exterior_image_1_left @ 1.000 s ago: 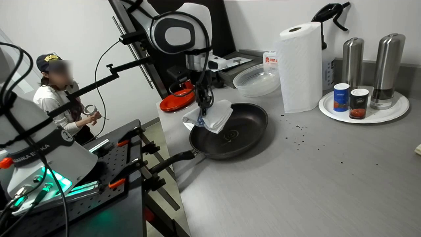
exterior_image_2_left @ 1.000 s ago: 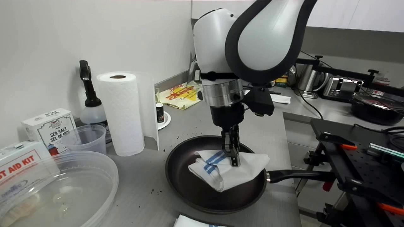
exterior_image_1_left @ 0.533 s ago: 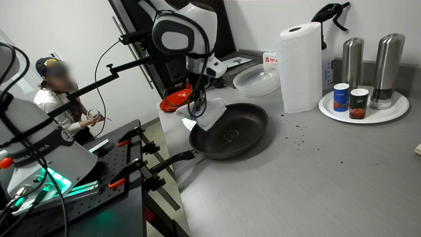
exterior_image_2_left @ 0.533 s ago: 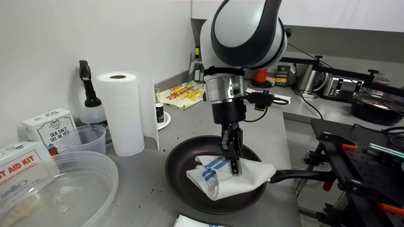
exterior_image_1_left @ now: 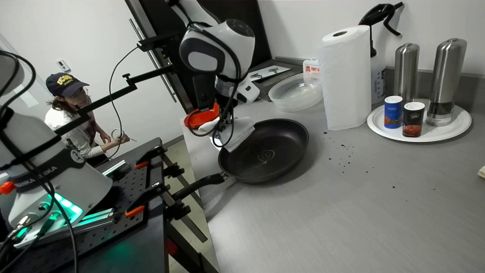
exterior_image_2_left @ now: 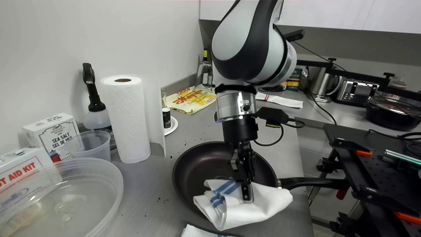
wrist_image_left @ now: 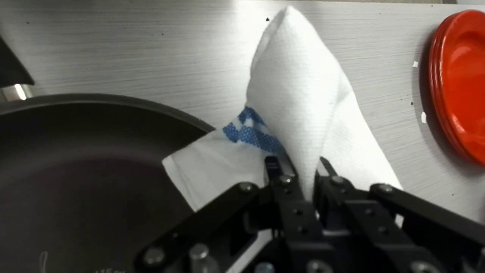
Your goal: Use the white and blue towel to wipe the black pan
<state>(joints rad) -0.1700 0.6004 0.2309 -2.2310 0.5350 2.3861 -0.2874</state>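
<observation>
The white and blue towel [exterior_image_2_left: 236,214], white with blue stripes, hangs rumpled from my gripper [exterior_image_2_left: 247,194]. In the wrist view the gripper [wrist_image_left: 297,167] is shut on a fold of the towel [wrist_image_left: 295,83], which spreads out on both sides of the fingers. The black pan [exterior_image_2_left: 210,164] lies on the counter, and its handle [exterior_image_1_left: 199,185] points toward the robot's base. The towel [exterior_image_1_left: 240,134] hangs over the pan's rim, partly beyond it, on the side toward the red dishes. Whether it touches the pan [exterior_image_1_left: 280,151] I cannot tell.
Stacked red dishes [wrist_image_left: 464,83] stand near the counter's edge. A second folded cloth [exterior_image_2_left: 199,232] lies by the pan. A paper towel roll [exterior_image_1_left: 344,79], a clear container [exterior_image_1_left: 295,94] and a white plate [exterior_image_1_left: 447,132] with shakers are farther along. Dark crumbs [exterior_image_1_left: 343,151] lie beside the pan.
My gripper has carried the towel from over the pan's middle toward and partly past its rim, toward the red dishes. The wrist has turned and tilted. The pan has not moved.
</observation>
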